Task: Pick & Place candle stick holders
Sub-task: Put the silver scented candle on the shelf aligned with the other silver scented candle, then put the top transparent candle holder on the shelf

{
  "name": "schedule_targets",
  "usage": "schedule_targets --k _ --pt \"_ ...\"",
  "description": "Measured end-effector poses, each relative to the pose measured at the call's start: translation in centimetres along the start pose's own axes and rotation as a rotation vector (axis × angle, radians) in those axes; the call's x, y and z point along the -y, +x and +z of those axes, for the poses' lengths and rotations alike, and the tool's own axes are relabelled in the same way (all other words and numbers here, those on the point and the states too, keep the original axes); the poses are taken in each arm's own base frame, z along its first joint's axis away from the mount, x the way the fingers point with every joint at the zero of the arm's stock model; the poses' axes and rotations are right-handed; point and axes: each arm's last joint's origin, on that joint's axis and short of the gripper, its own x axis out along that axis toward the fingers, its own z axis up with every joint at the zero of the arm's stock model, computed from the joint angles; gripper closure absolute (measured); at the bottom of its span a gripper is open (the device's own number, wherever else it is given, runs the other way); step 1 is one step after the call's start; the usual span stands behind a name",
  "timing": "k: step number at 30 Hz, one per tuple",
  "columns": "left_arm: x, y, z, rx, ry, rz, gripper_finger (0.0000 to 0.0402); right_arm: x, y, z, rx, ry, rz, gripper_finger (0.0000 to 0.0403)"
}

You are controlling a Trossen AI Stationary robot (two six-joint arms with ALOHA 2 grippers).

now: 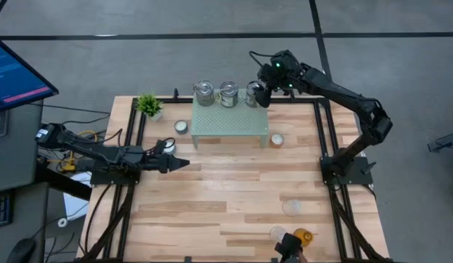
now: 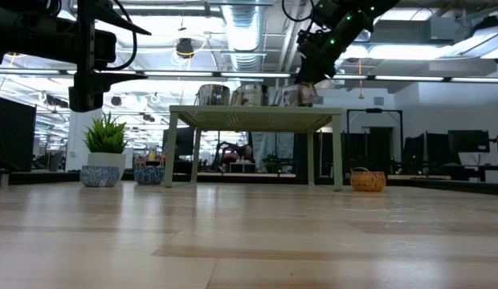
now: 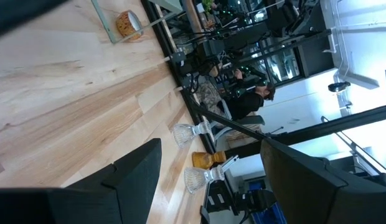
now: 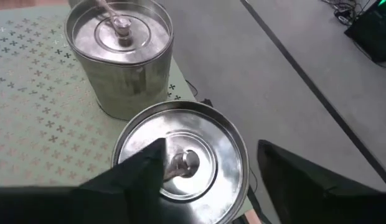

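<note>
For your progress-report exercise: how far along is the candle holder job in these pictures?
Done: three silvery lidded jars stand on the pale green mesh stand.
In hand: the right gripper, open, straddles the end jar.
Left: clear glass cups and an amber one at the near edge; the left gripper waits, open.

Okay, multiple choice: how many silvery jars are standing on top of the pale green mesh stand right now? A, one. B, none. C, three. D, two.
C: the high view shows three silvery jars in a row on the pale green mesh stand, with the right gripper over the rightmost one.
</note>
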Motion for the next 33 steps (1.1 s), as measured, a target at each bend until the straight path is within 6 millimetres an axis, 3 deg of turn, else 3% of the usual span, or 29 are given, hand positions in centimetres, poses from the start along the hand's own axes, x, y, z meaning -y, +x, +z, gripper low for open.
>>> schedule_targets --k 4,7,10,13,16,21,28,33 --pt "0.0 0.0 0.0 0.0 0.0 0.0 0.0126 0.2 -0.6 0.6 0.011 0.007 -0.001 0.0112" --pt "0.0 0.0 0.0 0.0 0.0 0.0 0.0126 0.4 -2.6 2.2 0.048 0.026 0.006 0.0088" --pt "0.0 0.0 0.0 0.0 -0.003 0.0 0.0126 0.7 -7.3 4.0 0.105 0.038 0.005 0.0075" --pt "0.0 0.0 0.0 0.0 -0.002 -0.001 0.0126 0.6 -12.6 4.2 0.1 0.044 -0.026 0.0069" --pt "0.0 0.0 0.0 0.0 -0.001 -0.001 0.0126 0.0 -16.0 2.4 -0.007 0.085 -0.105 0.0068" --pt "0.0 0.0 0.0 0.0 -0.001 0.0 0.0126 -1.2 -18.5 -1.7 -0.211 0.222 -0.148 0.0067" --pt "0.0 0.0 0.0 0.0 -0.001 -0.001 0.0126 -4.8 -16.8 -8.5 -0.4 0.403 -0.086 0.0067" --pt "0.0 0.0 0.0 0.0 -0.001 0.0 0.0126 -8.5 -15.4 -12.9 -0.496 0.535 0.083 0.0067"
